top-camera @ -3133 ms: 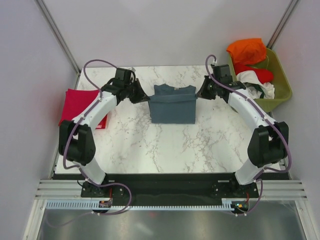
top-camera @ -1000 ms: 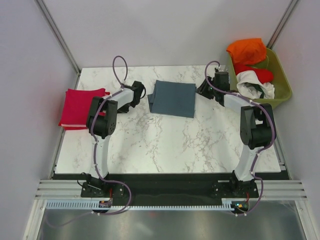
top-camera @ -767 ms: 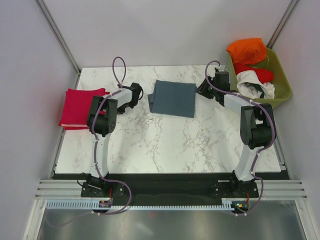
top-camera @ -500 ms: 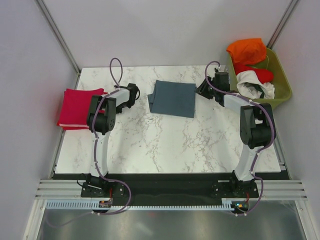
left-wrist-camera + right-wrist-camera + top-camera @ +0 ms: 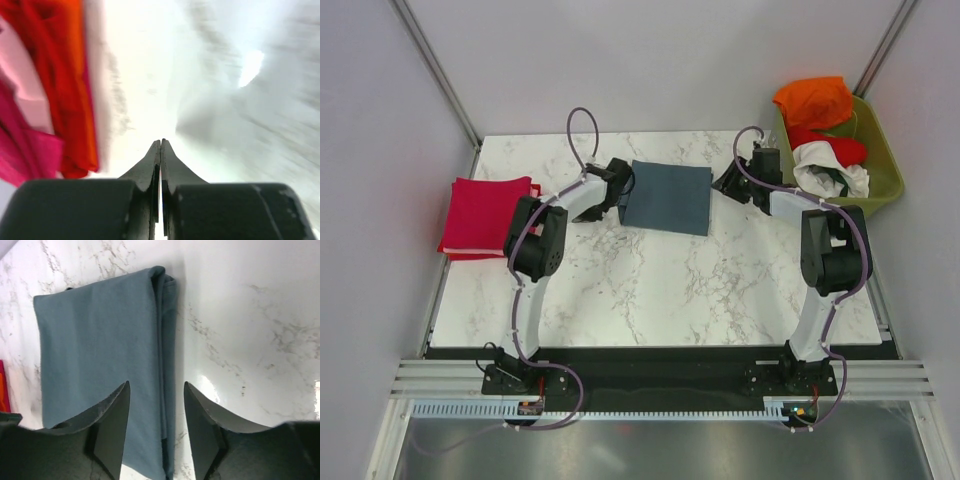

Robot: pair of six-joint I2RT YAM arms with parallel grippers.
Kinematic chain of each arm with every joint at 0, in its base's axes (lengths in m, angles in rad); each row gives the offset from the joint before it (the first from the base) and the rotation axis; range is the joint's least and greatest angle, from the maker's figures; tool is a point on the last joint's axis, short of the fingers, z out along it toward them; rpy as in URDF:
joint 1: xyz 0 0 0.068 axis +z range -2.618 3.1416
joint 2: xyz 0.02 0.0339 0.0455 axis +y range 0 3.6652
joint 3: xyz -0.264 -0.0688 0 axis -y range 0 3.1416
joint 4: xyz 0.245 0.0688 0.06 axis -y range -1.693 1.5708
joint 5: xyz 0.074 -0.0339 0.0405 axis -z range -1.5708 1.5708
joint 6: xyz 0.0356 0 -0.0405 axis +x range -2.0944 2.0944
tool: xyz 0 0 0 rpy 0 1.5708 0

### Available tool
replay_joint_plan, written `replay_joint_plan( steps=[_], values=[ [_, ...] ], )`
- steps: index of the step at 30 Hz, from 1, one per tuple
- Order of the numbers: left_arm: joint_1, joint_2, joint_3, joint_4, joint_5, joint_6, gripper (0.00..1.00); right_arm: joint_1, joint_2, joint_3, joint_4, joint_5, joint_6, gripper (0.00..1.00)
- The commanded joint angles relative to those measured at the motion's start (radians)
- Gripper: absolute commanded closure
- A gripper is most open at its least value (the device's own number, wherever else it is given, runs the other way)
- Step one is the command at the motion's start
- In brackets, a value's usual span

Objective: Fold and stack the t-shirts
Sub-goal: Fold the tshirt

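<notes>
A slate blue-grey t-shirt (image 5: 667,198), folded to a rectangle, lies at the back middle of the marble table. In the right wrist view its folded right edge (image 5: 162,340) runs between my open right gripper (image 5: 156,384), whose fingers straddle it low over the table. From above, that right gripper (image 5: 727,184) sits at the shirt's right side. My left gripper (image 5: 620,184) is at the shirt's left edge; its jaws (image 5: 161,143) are shut with nothing seen between them. A crimson folded t-shirt (image 5: 480,214) lies at the table's left edge, blurred in the left wrist view (image 5: 60,100).
An olive-green basket (image 5: 886,162) stands at the back right off the table corner, holding an orange shirt (image 5: 813,100), a red one (image 5: 832,146) and a white one (image 5: 832,168). Walls close in at the back and both sides.
My left gripper has closed and swung right, from beside the crimson shirt to the blue-grey shirt's left edge. The right gripper has come down at the right edge, jaws now open.
</notes>
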Motion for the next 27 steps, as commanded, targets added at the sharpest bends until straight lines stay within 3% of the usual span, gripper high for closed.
replay_joint_plan(
  steps=[1, 4, 7, 11, 17, 27],
  values=[
    [-0.030, -0.097, 0.068, 0.013, 0.158, -0.097, 0.94, -0.012, -0.016, -0.019, 0.026, 0.017, -0.005, 0.43],
    [-0.035, -0.120, 0.097, 0.016, 0.214, -0.102, 0.82, -0.017, -0.016, -0.022, 0.034, -0.002, -0.004, 0.35],
    [-0.035, -0.148, 0.106, 0.025, 0.242, -0.096, 0.70, -0.018, 0.004, -0.019, 0.055, -0.041, 0.002, 0.35],
    [-0.033, -0.143, 0.109, 0.019, 0.124, -0.033, 0.52, -0.018, 0.018, -0.008, 0.069, -0.058, 0.010, 0.36],
    [-0.010, -0.080, 0.042, -0.037, -0.025, -0.039, 0.48, -0.018, 0.002, -0.019, 0.089, -0.065, 0.027, 0.38],
    [0.106, -0.001, -0.055, -0.045, -0.185, -0.031, 0.53, -0.017, 0.007, -0.036, 0.118, -0.081, 0.044, 0.40]
  ],
)
